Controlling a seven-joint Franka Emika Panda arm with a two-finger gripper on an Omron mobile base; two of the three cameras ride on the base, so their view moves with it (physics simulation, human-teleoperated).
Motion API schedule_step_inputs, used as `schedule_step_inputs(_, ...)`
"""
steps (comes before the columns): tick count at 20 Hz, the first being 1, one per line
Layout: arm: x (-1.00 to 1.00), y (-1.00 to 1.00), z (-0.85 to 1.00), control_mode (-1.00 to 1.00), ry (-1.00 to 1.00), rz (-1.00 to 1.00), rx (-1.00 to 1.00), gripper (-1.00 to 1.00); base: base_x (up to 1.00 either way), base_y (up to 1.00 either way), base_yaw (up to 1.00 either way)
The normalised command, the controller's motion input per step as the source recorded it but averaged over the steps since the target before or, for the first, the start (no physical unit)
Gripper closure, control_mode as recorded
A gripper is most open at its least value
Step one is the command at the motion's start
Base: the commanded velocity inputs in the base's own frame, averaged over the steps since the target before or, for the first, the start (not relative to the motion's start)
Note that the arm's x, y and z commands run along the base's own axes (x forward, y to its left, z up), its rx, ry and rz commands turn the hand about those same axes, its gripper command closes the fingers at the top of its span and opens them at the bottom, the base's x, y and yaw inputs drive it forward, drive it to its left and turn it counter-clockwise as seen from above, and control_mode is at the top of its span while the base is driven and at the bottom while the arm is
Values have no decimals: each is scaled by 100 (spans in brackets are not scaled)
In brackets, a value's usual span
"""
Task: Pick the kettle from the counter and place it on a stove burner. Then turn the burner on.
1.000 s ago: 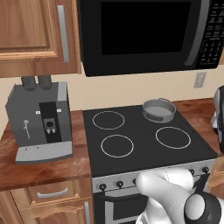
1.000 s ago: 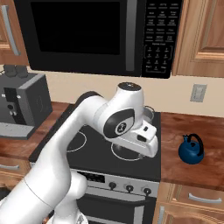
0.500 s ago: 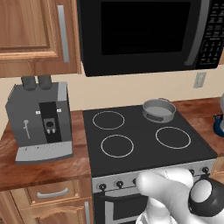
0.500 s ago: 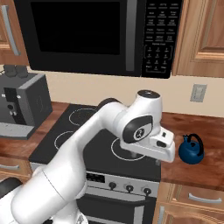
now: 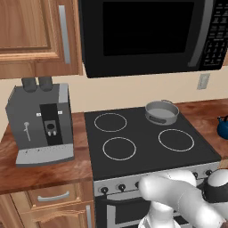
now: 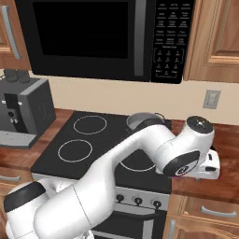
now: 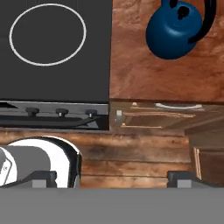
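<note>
Evidently the fingers (image 7: 113,178) stood wide apart and empty, well short of the kettle (image 7: 174,31) ahead on the bench (image 7: 148,78); descending off-centre risked knocking its arched handle.

White arm (image 6: 107,172) rises from lower left of right base view, bends across frame, ends at dark-jointed wrist (image 6: 186,161) on right side. Hand points downward. In left base view, arm (image 5: 178,200) sits low at bottom right, dark joint at edge. In hand view, gripper (image 7: 111,177) shows two dark finger tips (image 7: 41,178) well apart at bottom, nothing between them.
</note>
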Motion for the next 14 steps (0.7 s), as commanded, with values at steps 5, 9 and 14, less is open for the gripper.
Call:
schedule_step_inputs(5,1,-76,0,-100,-34,30,12,-100,0,0,0)
schedule_step_inputs(9,17,-69,0,-100,-37,32,25,-100,0,0,0)
schedule_step_inputs(14,27,-53,0,-100,-30,29,19,-100,0,0,0)
